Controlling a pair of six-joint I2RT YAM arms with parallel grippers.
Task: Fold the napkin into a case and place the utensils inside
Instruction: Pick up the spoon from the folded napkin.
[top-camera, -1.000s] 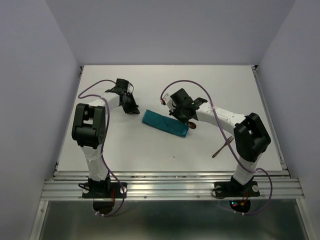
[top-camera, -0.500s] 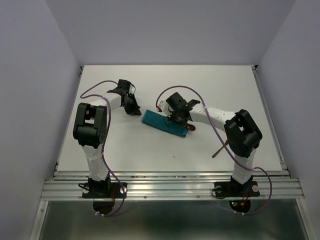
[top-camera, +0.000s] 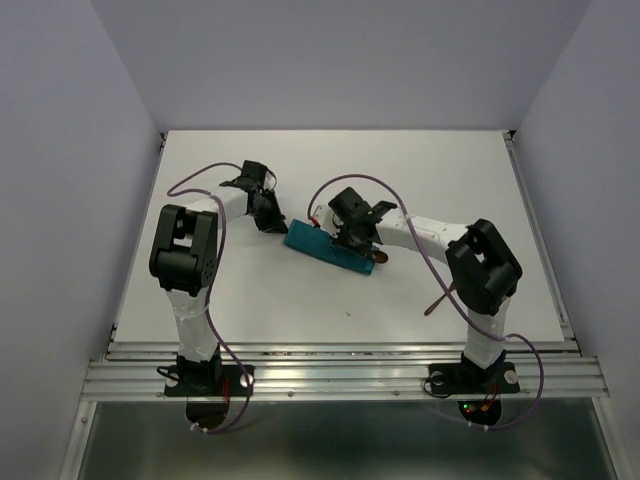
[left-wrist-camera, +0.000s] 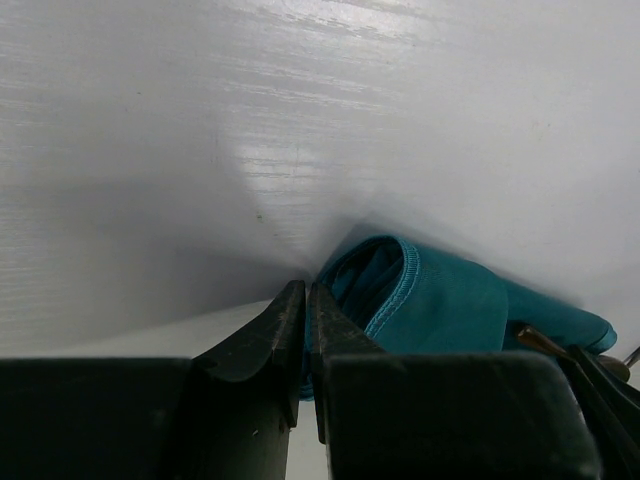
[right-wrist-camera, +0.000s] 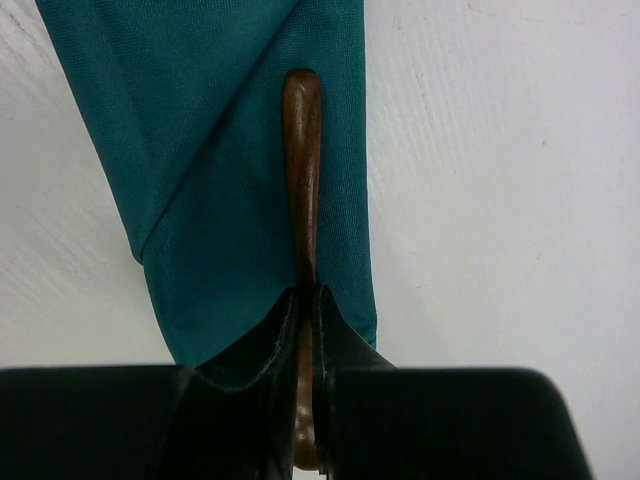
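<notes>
A utensil (right-wrist-camera: 303, 150) is clamped in the right claw (right-wrist-camera: 305, 295) over the case (right-wrist-camera: 220, 130); left claw (left-wrist-camera: 306, 292) nearly closed; white table (top-camera: 450, 170).

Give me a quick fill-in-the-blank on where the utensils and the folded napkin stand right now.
1. The right hand is shut on a brown utensil that lies over the ___ case.
2. The other utensil lies on the table beside the ___ arm.
3. The left hand sits at the end of the case nearer the ___ arm.
Missing words: teal; right; left.
</notes>
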